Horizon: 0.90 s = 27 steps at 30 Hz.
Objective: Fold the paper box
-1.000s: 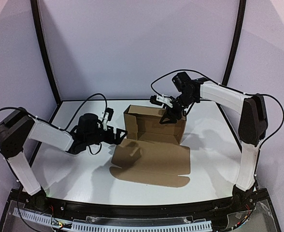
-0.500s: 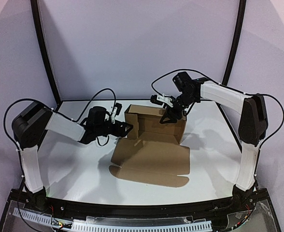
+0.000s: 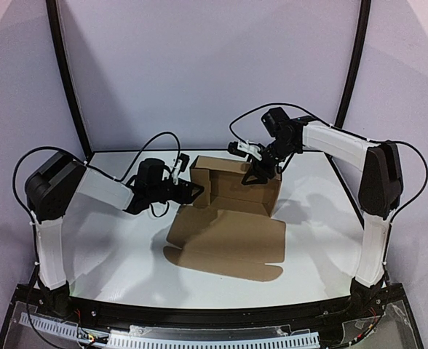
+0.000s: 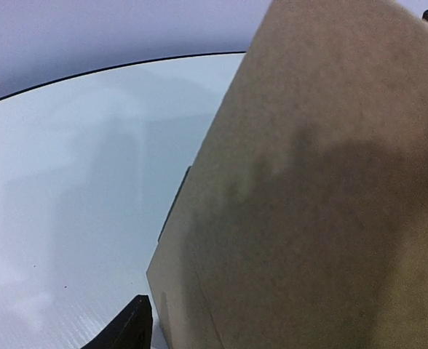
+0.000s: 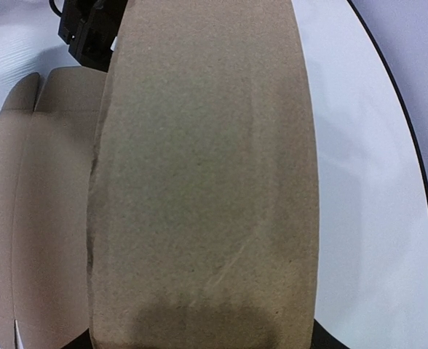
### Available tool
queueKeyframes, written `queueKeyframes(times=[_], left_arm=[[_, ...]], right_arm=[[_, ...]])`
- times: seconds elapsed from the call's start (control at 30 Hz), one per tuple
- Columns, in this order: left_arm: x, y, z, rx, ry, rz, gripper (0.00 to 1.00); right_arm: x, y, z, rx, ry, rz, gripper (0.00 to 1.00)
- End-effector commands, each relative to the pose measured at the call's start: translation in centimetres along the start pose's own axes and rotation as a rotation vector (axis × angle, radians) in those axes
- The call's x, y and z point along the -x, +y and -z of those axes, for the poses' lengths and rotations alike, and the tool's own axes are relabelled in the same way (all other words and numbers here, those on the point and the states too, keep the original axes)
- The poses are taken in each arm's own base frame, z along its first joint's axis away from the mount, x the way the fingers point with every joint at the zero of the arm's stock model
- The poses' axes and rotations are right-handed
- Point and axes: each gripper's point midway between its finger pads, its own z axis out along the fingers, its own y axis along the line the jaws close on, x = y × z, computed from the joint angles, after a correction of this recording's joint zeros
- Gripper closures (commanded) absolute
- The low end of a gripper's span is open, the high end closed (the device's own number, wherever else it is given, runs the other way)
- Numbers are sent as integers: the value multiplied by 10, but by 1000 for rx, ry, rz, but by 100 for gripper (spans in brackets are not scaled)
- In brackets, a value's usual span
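The brown paper box (image 3: 228, 233) lies half folded on the white table. Its back part (image 3: 236, 190) stands up as walls and its wide lid panel lies flat toward me. My left gripper (image 3: 193, 191) is at the box's left end wall. In the left wrist view one finger (image 4: 130, 331) shows beside the cardboard (image 4: 308, 203), which hides the other. My right gripper (image 3: 255, 172) sits on top of the back wall. In the right wrist view the cardboard strip (image 5: 199, 182) fills the gap between the fingers (image 5: 334, 342), and the left gripper (image 5: 90, 33) shows beyond it.
The white table (image 3: 112, 247) has a black rim and purple walls close behind it. Two curved black poles (image 3: 65, 80) rise at the back corners. Cables loop above both arms.
My left arm has edged a little closer to the box's upright left end, its jaws narrowing. The right gripper has stayed on the back wall.
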Motion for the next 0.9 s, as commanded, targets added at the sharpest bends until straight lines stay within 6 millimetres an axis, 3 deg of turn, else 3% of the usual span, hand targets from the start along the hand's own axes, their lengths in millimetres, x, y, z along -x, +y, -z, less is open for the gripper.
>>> queueKeyframes(times=[0.0, 0.3, 0.53, 0.67, 0.87], left_arm=[[27, -9, -6, -43, -78, 27, 38], [35, -17, -21, -58, -85, 22, 41], [30, -14, -28, 68, -41, -12, 70], [20, -4, -26, 332, -21, -71, 83], [17, 11, -10, 560, -100, 3, 95]], right_arm=[[0, 18, -8, 100, -13, -8, 40], [0, 24, -7, 123, -22, -1, 41], [-1, 22, -7, 115, -13, -7, 42], [0, 23, -7, 110, -19, -31, 42], [0, 27, -6, 110, -30, -56, 43]])
